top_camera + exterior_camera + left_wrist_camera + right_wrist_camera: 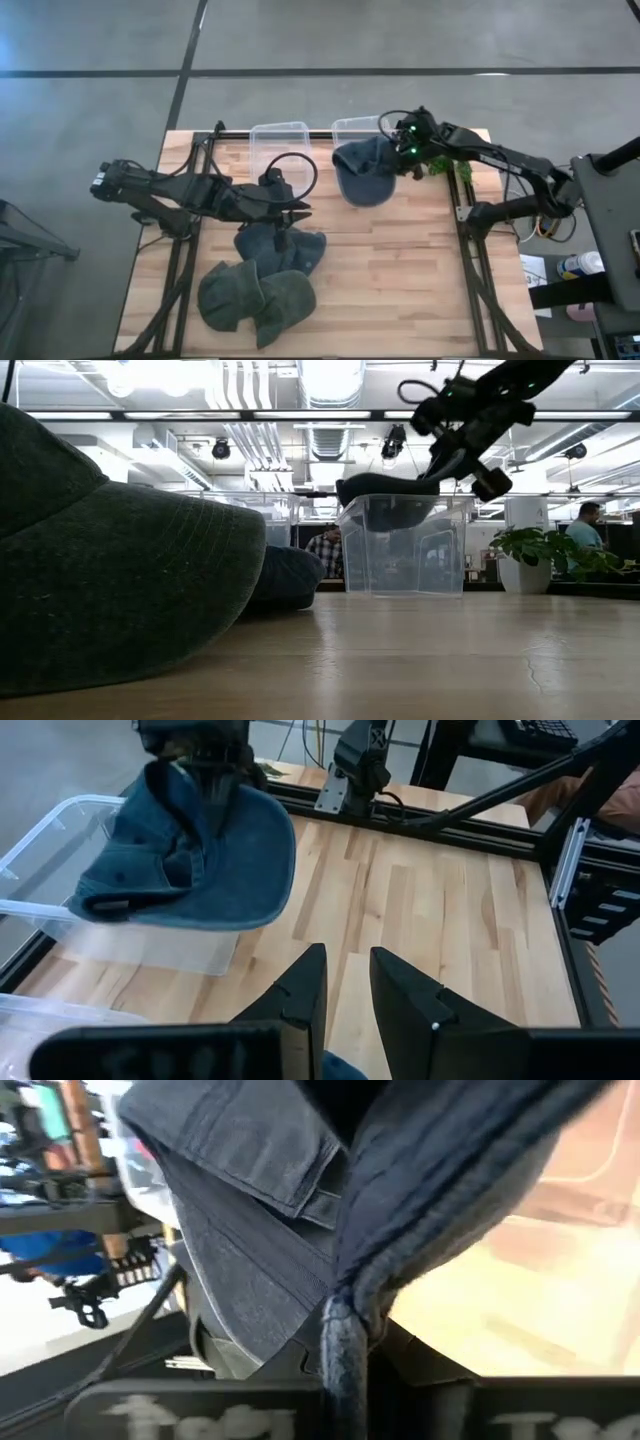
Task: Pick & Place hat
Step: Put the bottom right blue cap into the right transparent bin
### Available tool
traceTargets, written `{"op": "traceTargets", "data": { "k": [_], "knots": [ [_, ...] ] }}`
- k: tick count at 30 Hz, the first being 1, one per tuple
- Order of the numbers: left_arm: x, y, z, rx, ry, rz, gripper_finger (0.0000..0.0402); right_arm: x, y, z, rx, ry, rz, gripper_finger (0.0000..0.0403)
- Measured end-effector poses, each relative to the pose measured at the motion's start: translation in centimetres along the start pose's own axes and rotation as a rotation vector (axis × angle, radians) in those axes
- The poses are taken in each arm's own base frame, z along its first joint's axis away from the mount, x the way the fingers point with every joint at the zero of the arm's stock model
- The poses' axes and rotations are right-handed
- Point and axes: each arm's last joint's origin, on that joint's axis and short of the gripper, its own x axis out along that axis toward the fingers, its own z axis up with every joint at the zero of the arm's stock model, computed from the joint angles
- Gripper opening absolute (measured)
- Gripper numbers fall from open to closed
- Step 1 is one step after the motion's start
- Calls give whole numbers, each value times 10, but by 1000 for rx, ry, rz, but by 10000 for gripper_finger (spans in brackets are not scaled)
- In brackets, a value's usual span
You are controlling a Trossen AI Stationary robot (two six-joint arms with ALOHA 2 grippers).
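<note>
We see the right gripper (408,148) clamped on a blue denim hat (365,172), holding it up over the right clear bin (405,545) at the table's far edge. The left gripper (300,210) hangs over mid-table with its fingers (300,995) slightly parted and empty, above other hats (255,290) piled on the wooden table (400,290).

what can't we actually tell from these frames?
- Right gripper fingertips: the held blue hat fills the right wrist view.
- Floor of the right clear bin: that hat covers it from above; too hazy in the low view.
- Number of hats in the pile: they overlap in the high view.
</note>
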Motion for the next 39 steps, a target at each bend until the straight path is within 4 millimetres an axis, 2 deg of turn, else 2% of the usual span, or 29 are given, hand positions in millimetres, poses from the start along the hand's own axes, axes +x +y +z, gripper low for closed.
{"op": "traceTargets", "data": {
  "k": [4, 8, 14, 18, 24, 31, 39],
  "knots": [
    [1, 0, 0, -6, 2, 0, 73, 4, 6, 10, 17, 14, -42, 13],
    [2, -1, -1, -43, 7, -4, 73, -4, 9, 20, 54, -7, -124, 17],
    [3, -4, -3, -67, 16, -13, 73, -20, 14, 33, 78, -47, -177, 49],
    [3, -4, -3, -66, 17, -14, 73, -16, 8, 36, 106, -29, -211, 71],
    [3, -4, -3, -65, 17, -14, 73, -4, -2, 28, 117, 42, -258, 104],
    [3, -4, -3, -60, 18, -14, 73, -15, -6, 15, 88, 108, -345, 130],
    [3, -4, -3, -57, 18, -14, 73, -36, 3, 4, 64, 108, -358, 141]
  ]
}}
